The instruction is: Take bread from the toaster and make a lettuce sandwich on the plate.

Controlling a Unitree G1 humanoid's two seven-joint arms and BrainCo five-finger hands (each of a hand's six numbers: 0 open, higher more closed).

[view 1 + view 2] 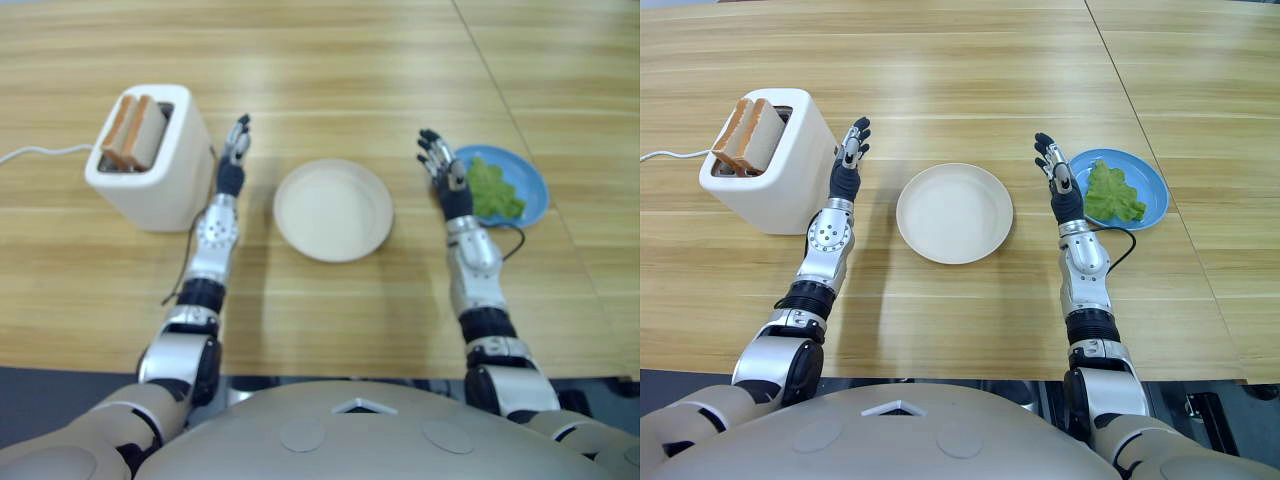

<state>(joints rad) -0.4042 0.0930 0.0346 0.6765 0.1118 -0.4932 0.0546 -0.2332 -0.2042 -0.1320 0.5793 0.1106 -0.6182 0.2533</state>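
Two brown bread slices (pixel 748 133) stand upright in the boxy white toaster (pixel 770 195) at left, long edges running near-to-far. Both my hands are empty, fingers straight: left hand (pixel 848 155) beside the toaster, right hand (pixel 1055 172) beside crinkly green lettuce (pixel 1112 195) on a blue dish (pixel 1153 192). A smooth round cream plate (pixel 954 213) lies between.

I have the left arm (pixel 823 250) and the right arm (pixel 1085 275) both stretched forward, roughly parallel and well apart, wrists straight. The left hand (pixel 849 152) is raised with fingers straight and close together, empty. The right hand (pixel 1056 172) matches it, fingers extended, palm turned inward, empty too.
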